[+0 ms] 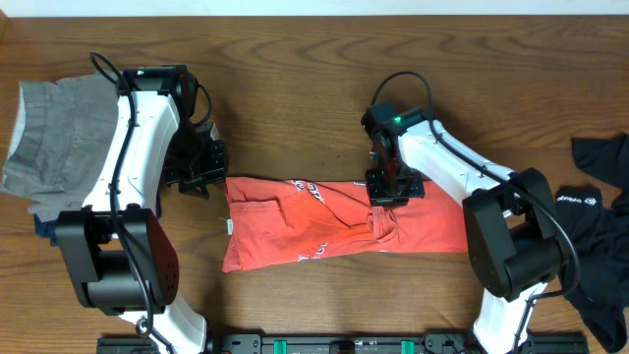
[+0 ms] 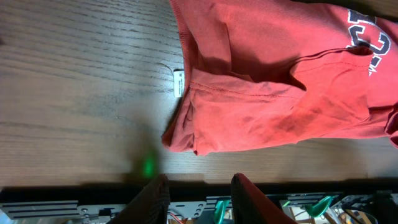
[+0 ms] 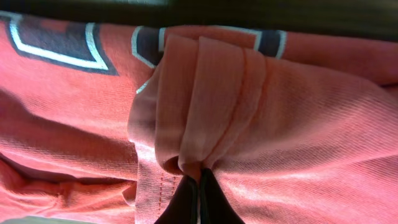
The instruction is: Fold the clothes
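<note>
T-shirt (image 1: pixel 295 228) fold pinched in right claw (image 3: pixel 199 182) — left claw (image 2: pixel 199 185) parted, empty

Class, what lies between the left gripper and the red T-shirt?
Only bare wooden table, shown in the left wrist view; the left gripper hangs open, off the red T-shirt.

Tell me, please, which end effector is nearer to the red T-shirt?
Right. The right end effector is shut on a bunched fold of the red T-shirt; the left end effector is open off the shirt's other end, not touching.
</note>
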